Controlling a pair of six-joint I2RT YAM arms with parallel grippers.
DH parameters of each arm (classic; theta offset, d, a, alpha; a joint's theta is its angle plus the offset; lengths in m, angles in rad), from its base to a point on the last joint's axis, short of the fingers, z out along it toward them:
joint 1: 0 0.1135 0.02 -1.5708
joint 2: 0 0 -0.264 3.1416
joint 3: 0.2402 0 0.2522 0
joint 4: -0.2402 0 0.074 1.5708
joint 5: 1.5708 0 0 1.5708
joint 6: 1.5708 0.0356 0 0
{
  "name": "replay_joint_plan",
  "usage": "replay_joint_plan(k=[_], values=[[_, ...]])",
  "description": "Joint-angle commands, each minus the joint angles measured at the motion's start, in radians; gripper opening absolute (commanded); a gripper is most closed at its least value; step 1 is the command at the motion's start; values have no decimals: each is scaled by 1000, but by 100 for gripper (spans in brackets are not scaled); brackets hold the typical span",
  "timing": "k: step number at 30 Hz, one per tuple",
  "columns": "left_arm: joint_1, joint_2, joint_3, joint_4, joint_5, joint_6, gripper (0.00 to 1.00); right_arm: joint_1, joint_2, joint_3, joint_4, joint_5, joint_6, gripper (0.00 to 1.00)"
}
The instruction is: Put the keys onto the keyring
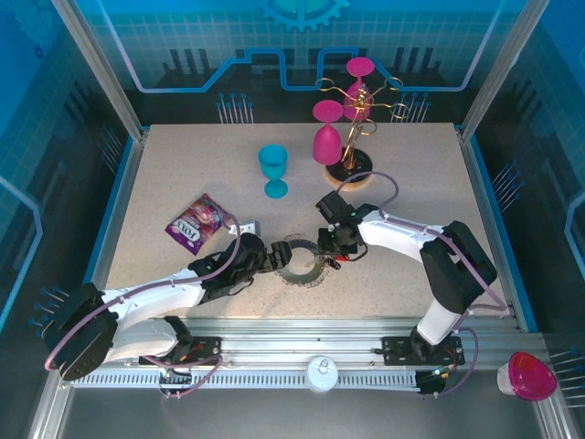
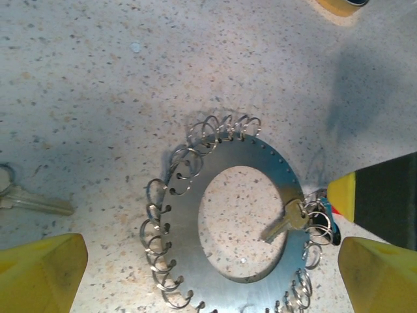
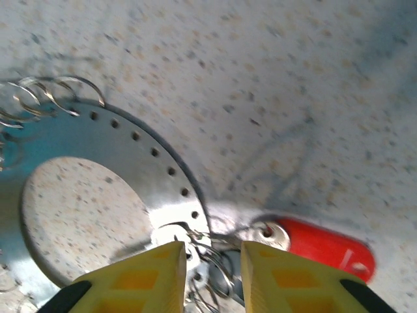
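Both pairs of jaws stand parted; the tiny, light, slippery red-headed metal key [image 3: 326,251] beside the flat grey metal keyring [image 3: 98,134] likely wants pinching by its head.

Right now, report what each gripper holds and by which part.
Left gripper: nothing, fingers wide either side of the keyring. Right gripper: fingers flank the wire loops at the keyring's rim; a hold cannot be told.

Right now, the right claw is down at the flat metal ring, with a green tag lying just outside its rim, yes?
Not green: the right wrist view shows the tag is red. Otherwise yes: the right claw is down at the metal ring, tag just outside its rim.
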State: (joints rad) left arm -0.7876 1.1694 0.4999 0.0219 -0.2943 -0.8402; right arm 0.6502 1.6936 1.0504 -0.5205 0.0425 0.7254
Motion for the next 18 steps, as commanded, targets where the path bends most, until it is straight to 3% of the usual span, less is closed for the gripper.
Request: replay_joint_plan(k=[1, 5, 11, 15, 18], values=[[-4, -13, 20, -64, -37, -23, 99, 17, 31, 74, 11, -17, 7, 30], [1, -4, 35, -104, -39, -53, 98, 18, 83, 150, 19, -40, -125, 28], [23, -7, 51, -145, -14, -80, 95, -26, 66, 205, 68, -75, -618, 25], [58, -18, 40, -139, 18, -120, 93, -43, 32, 206, 108, -95, -982, 29], [76, -39, 22, -117, 32, -129, 93, -96, 50, 213, 104, -224, -1192, 38]])
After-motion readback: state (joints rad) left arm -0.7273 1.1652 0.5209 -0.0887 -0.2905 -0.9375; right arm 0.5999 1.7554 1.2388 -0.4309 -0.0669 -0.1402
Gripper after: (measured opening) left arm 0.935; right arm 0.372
